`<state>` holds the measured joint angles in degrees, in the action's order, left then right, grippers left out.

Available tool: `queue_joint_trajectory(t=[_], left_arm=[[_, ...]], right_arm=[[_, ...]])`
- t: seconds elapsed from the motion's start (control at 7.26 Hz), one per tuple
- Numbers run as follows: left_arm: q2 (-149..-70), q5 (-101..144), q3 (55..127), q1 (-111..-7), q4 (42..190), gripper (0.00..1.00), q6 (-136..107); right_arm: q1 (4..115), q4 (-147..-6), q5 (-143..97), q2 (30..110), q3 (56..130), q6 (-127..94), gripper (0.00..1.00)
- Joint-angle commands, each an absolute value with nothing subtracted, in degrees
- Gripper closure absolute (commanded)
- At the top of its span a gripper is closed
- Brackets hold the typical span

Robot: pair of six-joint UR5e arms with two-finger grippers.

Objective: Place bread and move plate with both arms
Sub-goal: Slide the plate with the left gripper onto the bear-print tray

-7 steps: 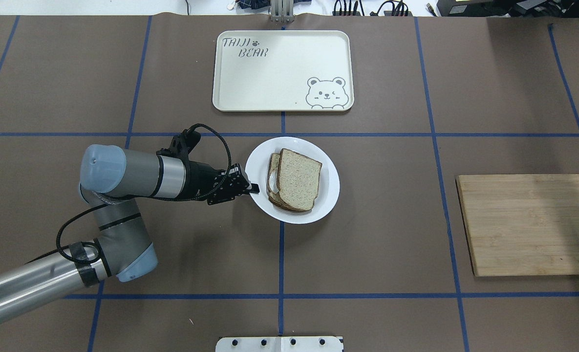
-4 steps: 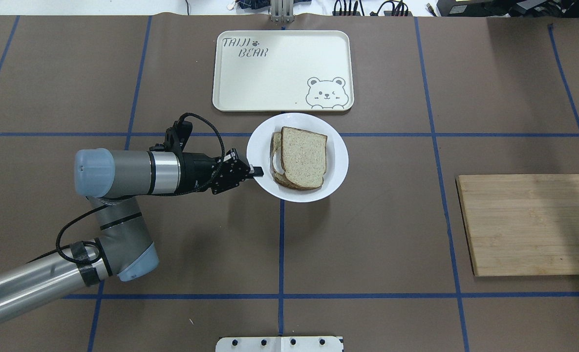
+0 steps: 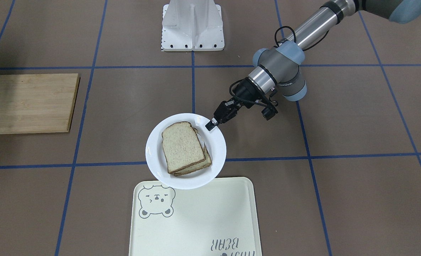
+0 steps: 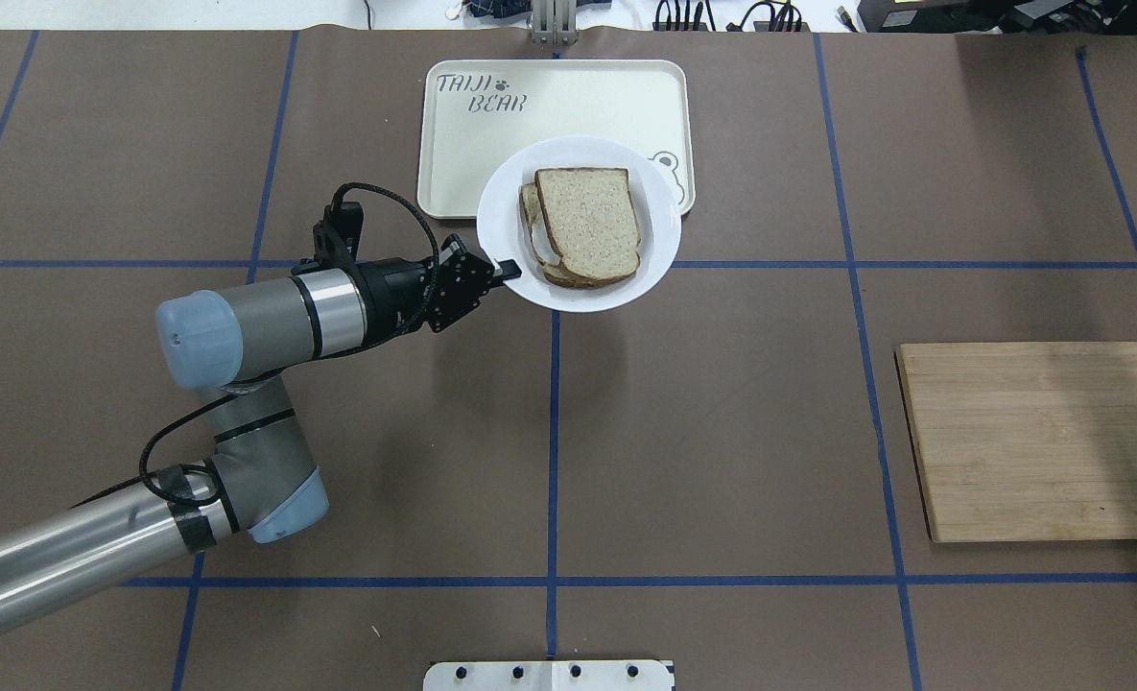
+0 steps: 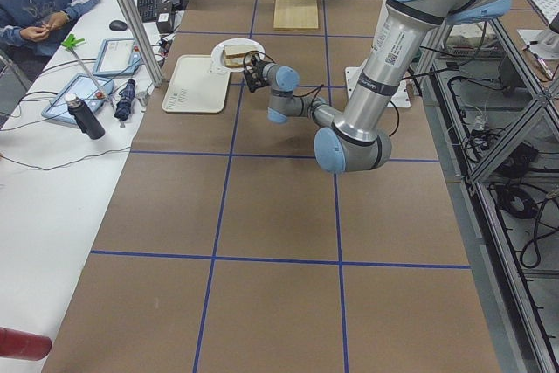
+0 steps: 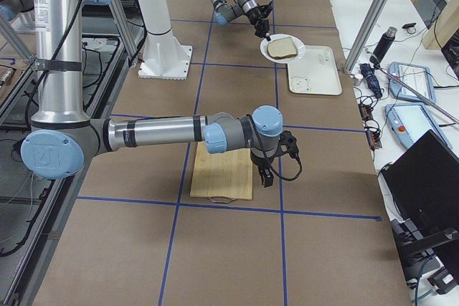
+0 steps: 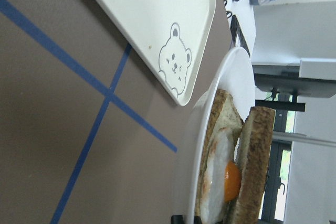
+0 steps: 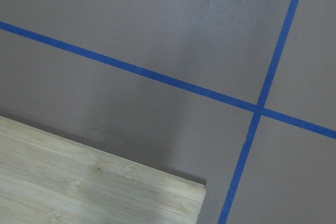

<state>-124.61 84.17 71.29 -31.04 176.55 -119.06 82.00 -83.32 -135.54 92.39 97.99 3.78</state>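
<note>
While the right arm point(image 6: 158, 132) stretches out level, well apart from the tray point(image 4: 462, 144) and on the tray's right side, its wrist turns down so the right gripper point(image 6: 264, 175) points at the table by the wooden cutting board point(image 4: 1038, 441). It shows large in the right side view, but whether its fingers are parted or closed cannot be told.

Nearer the tray, the left arm point(image 4: 69, 561) enters low at the overhead view's left. Its long silver tube rises to a blue-capped elbow and folds back through a short grey link. Its last link then lies almost level, angled toward the tray's near edge, with a black cable looped above the wrist.

The left gripper point(image 4: 509, 272) sits just short of the tray's near edge, its fingers clenched on the left rim of the plate point(image 4: 659, 240). The plate reaches out from that grip over the tray's near right corner, hiding most of the bear drawing there. In the wrist view its rim stands clear of the tray below.

The bread point(image 4: 587, 221) lies on top, crust toward the tray's far side. It covers a second slice topped with a fried egg point(image 7: 227, 182), which peeks out on the gripper's side.
</note>
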Motion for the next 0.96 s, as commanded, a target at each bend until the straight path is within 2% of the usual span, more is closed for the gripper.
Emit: queue_joint_trajectory(t=[0.0,0.28,0.55,0.83], left_arm=[[-128.73,74.66,64.37,-31.11,173.35,1.0,-123.21],[-133.05,70.85,60.39,-30.94,166.84,1.0,-127.77],[-138.84,68.2,52.07,-30.24,165.67,1.0,-130.08],[-141.4,68.12,48.1,-30.23,165.67,1.0,-130.6]], right_arm=[[82.18,-83.32,-135.61,92.72,98.35,3.78,0.0],[82.09,-83.41,-135.79,92.99,98.17,3.78,0.0],[82.09,-83.41,-135.97,92.9,97.82,3.69,0.0],[82.09,-83.41,-136.05,92.99,97.56,3.69,0.0]])
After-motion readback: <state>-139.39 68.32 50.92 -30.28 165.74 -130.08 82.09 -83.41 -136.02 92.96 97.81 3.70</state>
